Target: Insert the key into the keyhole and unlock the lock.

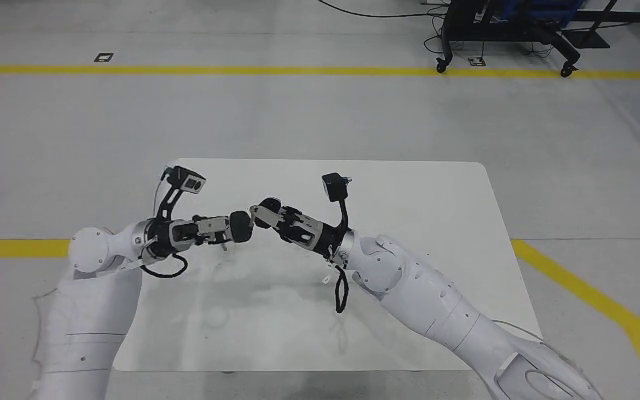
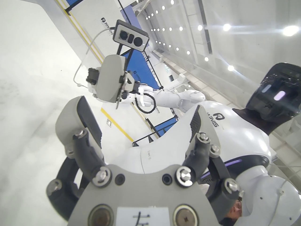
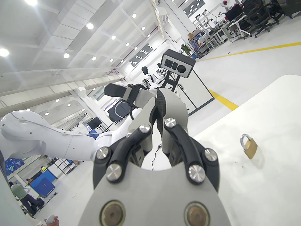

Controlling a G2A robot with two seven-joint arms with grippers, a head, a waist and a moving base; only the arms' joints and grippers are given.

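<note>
A brass padlock (image 3: 248, 145) with a steel shackle lies on the white table (image 3: 258, 189), with neither gripper touching it. My right gripper (image 3: 158, 94) is held above the table, its fingers pressed together. From the left wrist view, that same right gripper (image 2: 121, 88) pinches a thin metal key (image 2: 117, 102) whose tip sticks out past its fingers. My left gripper (image 2: 138, 109) is open with nothing between its fingers and faces the right one at close range. In the top view the left gripper (image 1: 243, 224) and right gripper (image 1: 264, 212) nearly meet over the table's left half.
The white table (image 1: 430, 200) stretches wide to the right of the arms. A yellow floor line (image 1: 300, 70) runs beyond its far edge, and a dark wheeled rack (image 1: 510, 30) stands far back right.
</note>
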